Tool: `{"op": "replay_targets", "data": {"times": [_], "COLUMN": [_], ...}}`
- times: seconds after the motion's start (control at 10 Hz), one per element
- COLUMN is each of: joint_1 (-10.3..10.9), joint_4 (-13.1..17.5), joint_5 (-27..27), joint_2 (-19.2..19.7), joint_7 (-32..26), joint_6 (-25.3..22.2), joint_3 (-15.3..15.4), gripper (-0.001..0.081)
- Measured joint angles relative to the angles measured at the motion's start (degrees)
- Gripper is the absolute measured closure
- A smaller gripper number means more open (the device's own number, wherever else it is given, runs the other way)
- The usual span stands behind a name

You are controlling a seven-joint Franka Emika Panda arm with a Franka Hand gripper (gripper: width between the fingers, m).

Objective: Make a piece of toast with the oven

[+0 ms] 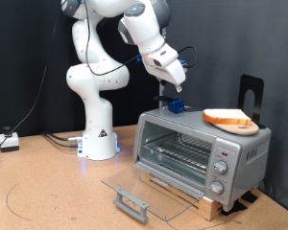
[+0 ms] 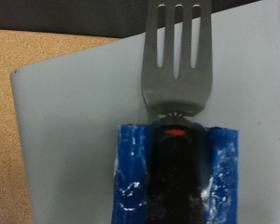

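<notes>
The silver oven (image 1: 197, 149) stands on a wooden base with its glass door (image 1: 149, 184) folded down flat and its wire rack bare. The piece of toast (image 1: 230, 117) lies on a round light-wood board (image 1: 246, 127) on the oven's top, towards the exterior view's right. My gripper (image 1: 176, 84) hangs just over a small blue block (image 1: 176, 107) at the left end of that top. In the wrist view a metal fork (image 2: 177, 56) with a black handle lies against the blue block (image 2: 131, 177), tines out over the grey oven top (image 2: 75, 121). No fingers show there.
The robot's white base (image 1: 98, 134) stands at the exterior view's left, with cables on the table top. The door's handle (image 1: 132, 203) juts out towards the exterior view's bottom. A black stand (image 1: 252, 96) rises behind the toast. Knobs (image 1: 221, 171) sit on the oven's right-hand panel.
</notes>
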Motion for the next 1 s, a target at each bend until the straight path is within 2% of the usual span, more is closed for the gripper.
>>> {"op": "replay_targets", "data": {"times": [0.6,1.0], "joint_1": [0.0,0.0], "joint_4": [-2.2,-2.7], "joint_5": [1.2,3.8], "joint_2": [0.4,3.3], "joint_7": [0.9,0.9], "joint_6": [3.4,7.0], "joint_3": [3.1,6.5], "gripper": [-0.0003,-0.0003]}}
